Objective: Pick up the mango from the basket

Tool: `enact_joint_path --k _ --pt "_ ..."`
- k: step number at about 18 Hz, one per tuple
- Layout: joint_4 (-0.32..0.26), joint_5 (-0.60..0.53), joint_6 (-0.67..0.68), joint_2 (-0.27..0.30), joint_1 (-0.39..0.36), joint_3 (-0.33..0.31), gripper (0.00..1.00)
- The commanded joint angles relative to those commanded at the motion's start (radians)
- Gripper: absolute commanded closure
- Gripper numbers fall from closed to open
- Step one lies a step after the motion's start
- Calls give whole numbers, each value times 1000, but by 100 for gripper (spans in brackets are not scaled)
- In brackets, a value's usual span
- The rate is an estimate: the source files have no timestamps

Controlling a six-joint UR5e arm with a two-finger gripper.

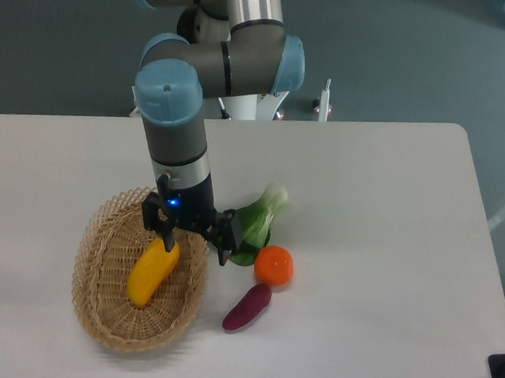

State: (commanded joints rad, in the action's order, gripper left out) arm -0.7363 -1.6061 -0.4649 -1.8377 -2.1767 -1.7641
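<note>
One mango lies slanted inside the basket at the bench's left. The end effector hangs over its upper end, fingers spread — one finger at the fruit's tip, the other past the rim. Just right sit leafy greens, an orange and a purple vegetable.

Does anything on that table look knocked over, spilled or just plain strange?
Nothing stands out. The mango lies inside the basket, which sits flat on the table. The leafy green, orange and purple vegetable lie together beside it, whole. The gripper is open, one finger by the mango's top end.
</note>
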Motion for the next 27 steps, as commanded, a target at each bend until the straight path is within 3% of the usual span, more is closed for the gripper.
enact_joint_path --k 9,13,16,27 --pt "6 3 75 -8 8 -26 0" --pt "9 6 92 -12 54 -90 0" --pt "11 6 91 -78 89 -97 0" --pt "32 6 68 -175 124 -68 0"
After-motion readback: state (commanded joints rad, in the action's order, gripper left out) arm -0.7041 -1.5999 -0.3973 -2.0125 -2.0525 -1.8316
